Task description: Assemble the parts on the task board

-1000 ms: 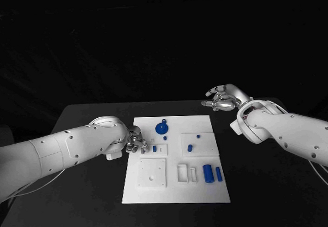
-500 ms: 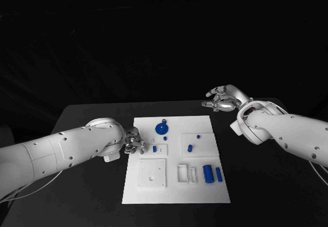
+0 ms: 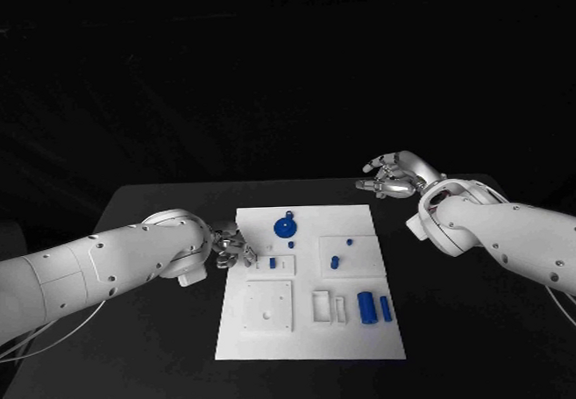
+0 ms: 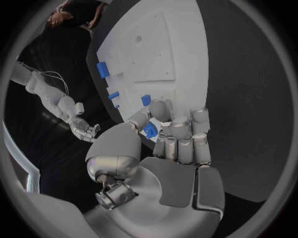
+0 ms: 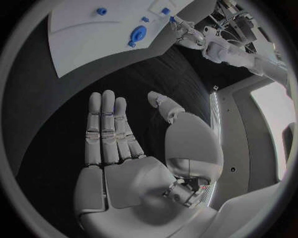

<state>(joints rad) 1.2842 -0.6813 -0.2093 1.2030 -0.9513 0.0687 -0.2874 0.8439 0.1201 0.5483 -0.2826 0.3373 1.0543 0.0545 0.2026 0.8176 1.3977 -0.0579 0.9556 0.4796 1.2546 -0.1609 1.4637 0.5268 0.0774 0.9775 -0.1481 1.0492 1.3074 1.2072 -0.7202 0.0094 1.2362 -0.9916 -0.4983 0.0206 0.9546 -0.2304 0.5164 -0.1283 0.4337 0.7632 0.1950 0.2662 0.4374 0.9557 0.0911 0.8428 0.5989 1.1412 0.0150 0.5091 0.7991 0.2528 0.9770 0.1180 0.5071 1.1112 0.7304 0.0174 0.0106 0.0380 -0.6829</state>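
**Board at the table's middle, one hand at each side**

I see the task board [image 3: 312,339] lying on the middle of the table [image 3: 142,362], its long sides running front to back. The left hand [image 3: 230,251] sits at the board's left edge, toward the far half, holding a small part [image 4: 149,131] between its fingers. The round part [image 3: 285,226] lies near the board's far edge, left of centre. Two long parts [image 3: 374,306] lie side by side by the right edge, in the near half. The right hand [image 3: 391,176] hangs just beyond the board's far right corner.
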